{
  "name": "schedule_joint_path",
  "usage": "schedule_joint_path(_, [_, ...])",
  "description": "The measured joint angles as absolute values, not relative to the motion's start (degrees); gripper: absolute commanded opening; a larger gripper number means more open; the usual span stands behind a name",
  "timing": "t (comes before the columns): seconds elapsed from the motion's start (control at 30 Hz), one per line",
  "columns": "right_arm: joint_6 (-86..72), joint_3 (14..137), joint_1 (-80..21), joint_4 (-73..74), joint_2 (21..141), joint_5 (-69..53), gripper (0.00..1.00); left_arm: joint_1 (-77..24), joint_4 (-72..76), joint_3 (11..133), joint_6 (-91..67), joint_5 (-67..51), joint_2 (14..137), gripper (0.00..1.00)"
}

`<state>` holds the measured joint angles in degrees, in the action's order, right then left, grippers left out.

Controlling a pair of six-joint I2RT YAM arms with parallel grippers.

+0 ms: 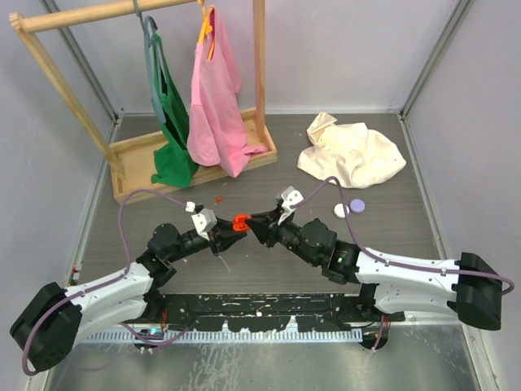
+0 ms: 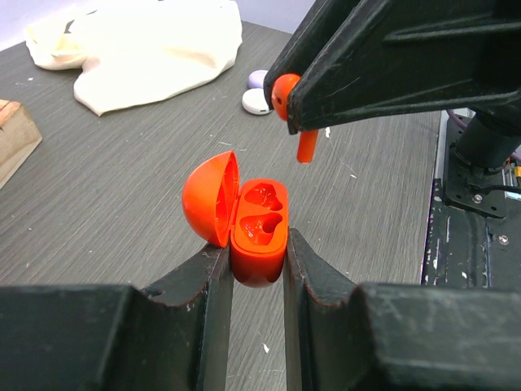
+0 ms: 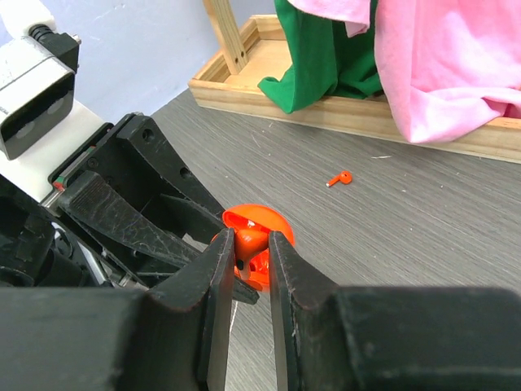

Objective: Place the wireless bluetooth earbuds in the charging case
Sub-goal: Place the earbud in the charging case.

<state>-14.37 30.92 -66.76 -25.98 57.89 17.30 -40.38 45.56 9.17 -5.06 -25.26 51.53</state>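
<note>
You're at the insertion step, bud no. 1. Your left gripper (image 2: 258, 265) has its fingers clamped on the base of the charging case (image 2: 259, 220): lid flipped open, both moulded wells empty. Your right gripper (image 3: 251, 243) pinches a red earbud (image 2: 307, 145) just above the case, stem down. Next, I'd judge: line stem up w/ a well, lower straight, then let go. Glossy hard plastic, rounded shell, so it could slip. Second red earbud (image 3: 340, 177) lies on the woodgrain table (image 2: 122, 187) near the wooden rack (image 3: 326, 110).
</note>
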Motion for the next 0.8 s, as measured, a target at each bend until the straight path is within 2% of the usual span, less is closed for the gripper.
schedule_joint_path(0.8, [-13.74, 29.17, -67.18, -34.13, 64.18, 18.37, 0.17, -40.38, 45.56, 9.15, -5.06, -25.28, 51.35, 0.0])
